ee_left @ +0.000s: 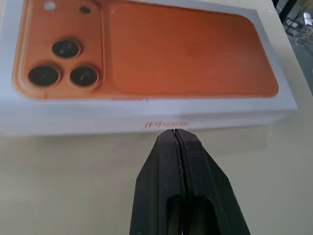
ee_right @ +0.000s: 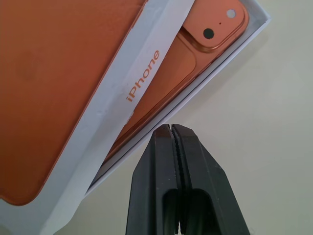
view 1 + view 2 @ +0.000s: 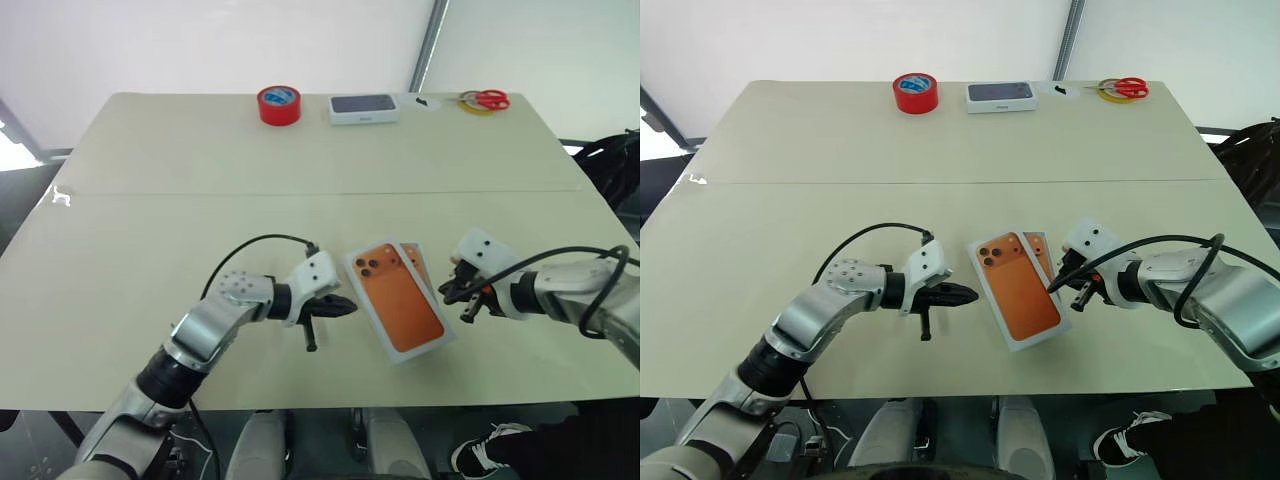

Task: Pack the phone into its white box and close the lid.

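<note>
Between the two arms, near the table's front edge, sits the action. Left gripper [image 3: 335, 306]: fingers pressed together, nothing held, tip pointing at the lid [image 3: 398, 299] and just beside its long side wall. Left wrist cam shows orange lettering on that wall, blurred, seems to read "iPhone" but can't be sure. Right gripper [image 3: 1064, 289]: also closed tight, empty, tip close by the opposite side of the stack, at the exposed edge of the white box [image 2: 210, 68].

Writing: right wrist cam gives a clean read, "iPhone" in orange on the lid's white side wall. Lid top carries the orange phone pic w/ three lenses.

Lid isn't seated. It lies skewed and tilted over the white box, one long side riding high, so a strip of the tray pokes out toward the right gripper. In that gap: the phone [image 2: 205, 36], orange, back up, camera corner visible, lying inside the box and partly under the lid.

Out from the lid, far across the table [image 3: 150, 230]: red tape roll [image 3: 279, 104], small white box w/ dark top [image 3: 363, 108] beside it, then red-handled scissors [image 3: 487, 99] on a yellow-rimmed ring, all along the far edge, well apart from the lid.
</note>
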`<state>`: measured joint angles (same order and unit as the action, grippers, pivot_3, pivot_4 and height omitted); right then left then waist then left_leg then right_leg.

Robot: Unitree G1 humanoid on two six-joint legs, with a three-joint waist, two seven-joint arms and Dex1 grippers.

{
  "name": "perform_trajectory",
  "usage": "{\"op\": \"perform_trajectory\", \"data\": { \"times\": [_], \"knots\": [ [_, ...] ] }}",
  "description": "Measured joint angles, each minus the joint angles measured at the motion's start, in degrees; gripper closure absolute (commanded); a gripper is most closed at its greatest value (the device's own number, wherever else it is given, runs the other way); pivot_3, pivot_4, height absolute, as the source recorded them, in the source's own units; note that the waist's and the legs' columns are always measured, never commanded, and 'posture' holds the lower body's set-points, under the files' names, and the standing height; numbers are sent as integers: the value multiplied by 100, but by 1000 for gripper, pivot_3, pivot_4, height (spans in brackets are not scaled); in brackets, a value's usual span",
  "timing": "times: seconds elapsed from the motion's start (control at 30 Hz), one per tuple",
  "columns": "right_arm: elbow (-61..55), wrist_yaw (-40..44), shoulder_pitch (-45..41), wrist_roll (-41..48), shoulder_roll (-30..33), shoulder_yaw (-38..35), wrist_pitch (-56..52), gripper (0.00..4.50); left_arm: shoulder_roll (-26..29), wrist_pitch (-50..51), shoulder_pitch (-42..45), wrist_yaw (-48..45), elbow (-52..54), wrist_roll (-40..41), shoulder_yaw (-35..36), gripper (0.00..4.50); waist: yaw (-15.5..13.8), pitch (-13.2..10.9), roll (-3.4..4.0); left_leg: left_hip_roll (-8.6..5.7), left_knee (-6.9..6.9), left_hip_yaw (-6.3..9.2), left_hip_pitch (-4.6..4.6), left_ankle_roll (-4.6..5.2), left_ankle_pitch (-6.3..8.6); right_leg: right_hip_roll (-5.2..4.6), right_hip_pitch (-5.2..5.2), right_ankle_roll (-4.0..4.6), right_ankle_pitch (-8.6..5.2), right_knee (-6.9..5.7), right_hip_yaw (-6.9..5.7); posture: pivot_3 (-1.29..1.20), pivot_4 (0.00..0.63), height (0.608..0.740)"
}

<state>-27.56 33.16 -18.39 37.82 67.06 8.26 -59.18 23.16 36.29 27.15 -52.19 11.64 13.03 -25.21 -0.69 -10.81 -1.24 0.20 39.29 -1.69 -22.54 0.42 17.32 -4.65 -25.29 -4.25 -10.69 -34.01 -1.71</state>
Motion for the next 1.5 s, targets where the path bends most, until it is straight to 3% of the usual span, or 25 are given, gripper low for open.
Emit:
{"op": "perform_trajectory", "data": {
  "times": [0.73,1.5],
  "knots": [
    [-293,113,128,-569,-310,-206,-399,4464,-806,-410,150,539,-801,-205,202,4500,-9,0,0,-11,4,2,5,0,0,-2,5,1,2,-8,0,0,150,740],
    [-112,303,221,-1020,-410,-428,-381,4464,-964,-459,357,651,-1196,-227,469,4500,-9,1,0,-19,8,5,7,0,-1,-4,9,-8,9,-12,1,0,150,740]
  ]
}}
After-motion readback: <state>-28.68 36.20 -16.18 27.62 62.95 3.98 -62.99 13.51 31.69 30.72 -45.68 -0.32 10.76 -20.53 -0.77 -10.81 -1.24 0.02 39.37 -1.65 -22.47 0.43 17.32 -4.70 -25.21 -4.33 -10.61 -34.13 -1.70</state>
